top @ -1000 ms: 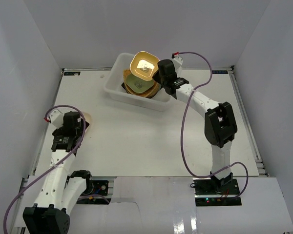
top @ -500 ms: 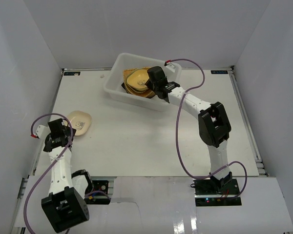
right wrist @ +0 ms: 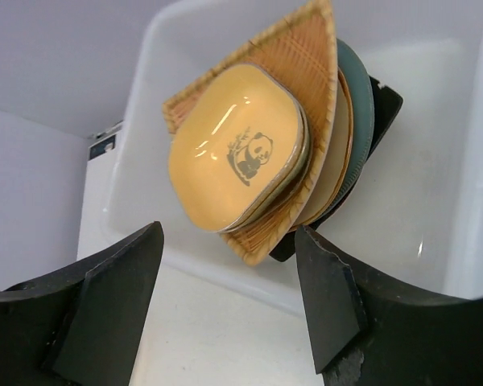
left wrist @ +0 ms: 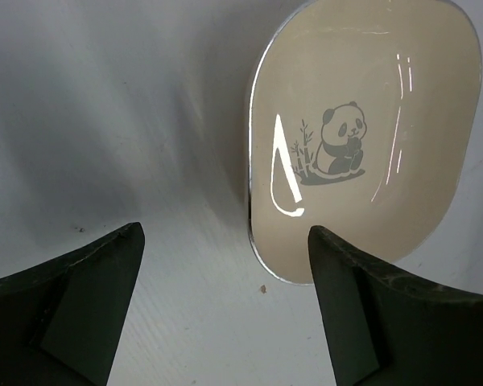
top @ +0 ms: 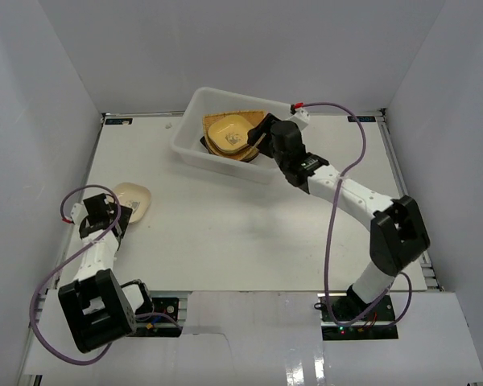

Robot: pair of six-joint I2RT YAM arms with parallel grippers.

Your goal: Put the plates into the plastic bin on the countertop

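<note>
The plastic bin stands at the back of the countertop and holds a leaning stack of plates. A yellow panda plate lies on top, over a woven tan square, a grey-blue round and a black-rimmed one. My right gripper hangs open and empty over the bin's near wall, just short of the stack. A cream panda plate rests on the countertop at the left. My left gripper stands open at its near edge, holding nothing.
White walls close in the left, back and right sides. Metal rails run along the countertop's edges. Purple cables loop from both arms. The right arm stretches diagonally from the front right to the bin.
My right gripper lowered the yellow plate onto the stack in the bin, opened and drew back. The left arm moved down beside the cream plate.
</note>
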